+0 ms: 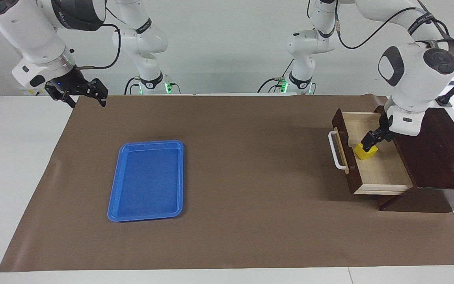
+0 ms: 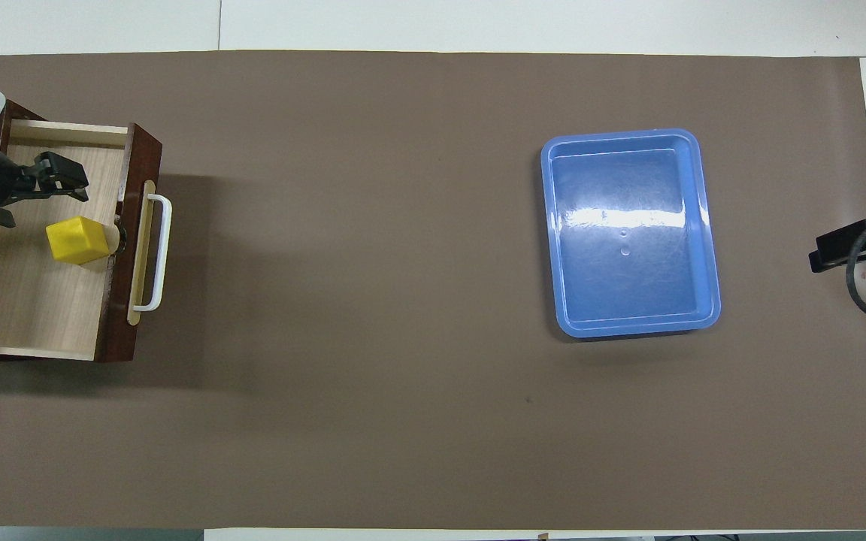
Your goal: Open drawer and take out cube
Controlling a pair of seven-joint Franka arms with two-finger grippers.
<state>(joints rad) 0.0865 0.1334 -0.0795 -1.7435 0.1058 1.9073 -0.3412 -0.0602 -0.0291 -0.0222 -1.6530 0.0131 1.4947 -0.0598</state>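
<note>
The drawer [image 1: 384, 169] stands pulled out of the dark wooden box [image 1: 436, 154] at the left arm's end of the table, its white bar handle [image 1: 335, 152] toward the table's middle. The yellow cube [image 1: 365, 152] rests inside on the pale floor, against the drawer's front. My left gripper [image 1: 373, 142] hangs open just above the cube, not holding it. In the overhead view the drawer [image 2: 42, 308], cube [image 2: 80, 240] and left gripper [image 2: 65, 180] also show. My right gripper [image 1: 79, 94] waits open in the air over the edge of the brown mat at the right arm's end.
A flat blue tray [image 1: 148, 180] lies empty on the brown mat [image 1: 250, 197] toward the right arm's end; it also shows in the overhead view [image 2: 628, 233]. The right gripper [image 2: 846, 252] shows at the mat's edge.
</note>
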